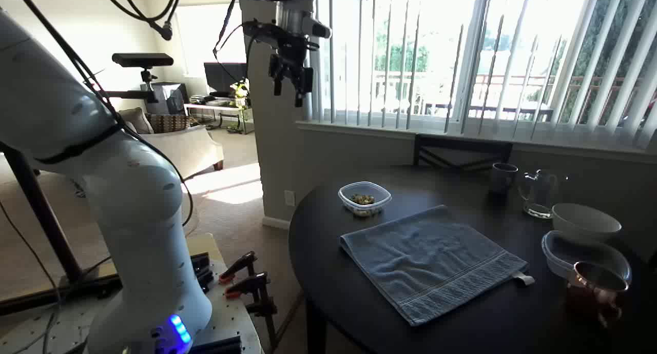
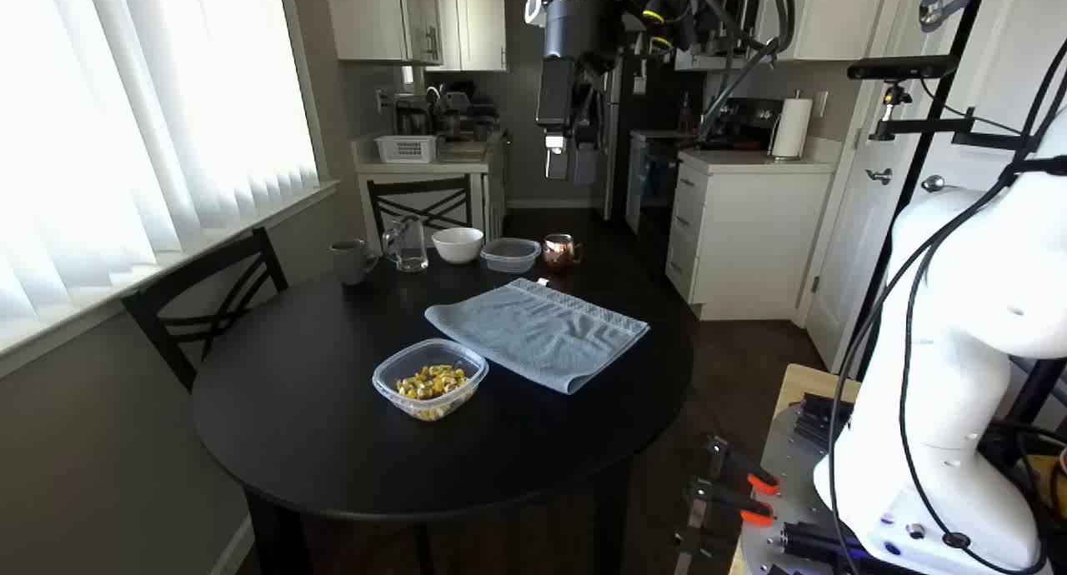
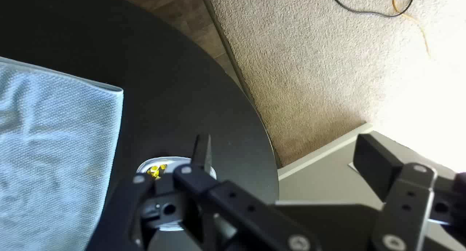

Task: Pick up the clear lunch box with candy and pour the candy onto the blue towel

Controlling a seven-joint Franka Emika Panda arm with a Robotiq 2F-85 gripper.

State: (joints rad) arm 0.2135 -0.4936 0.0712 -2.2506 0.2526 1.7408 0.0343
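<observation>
The clear lunch box (image 1: 354,209) stands upright on the dark round table near its edge. It also shows in an exterior view (image 2: 406,363) and, partly hidden behind a finger, in the wrist view (image 3: 160,160). The yellowish candy (image 2: 432,381) lies piled inside it, and some shows in the wrist view (image 3: 156,171). The blue towel (image 1: 436,261) lies flat beside the box, a little wrinkled; it also shows in an exterior view (image 2: 542,333) and the wrist view (image 3: 54,152). My gripper (image 3: 287,151) is open and empty, high above the table (image 1: 288,93), fingers pointing down.
Across the towel stand a copper cup (image 1: 595,292), another clear container (image 2: 510,258), a white bowl (image 2: 458,245), a glass pitcher (image 2: 408,246) and a grey mug (image 1: 503,177). A chair (image 1: 462,154) stands behind the table (image 1: 318,251), near the window blinds.
</observation>
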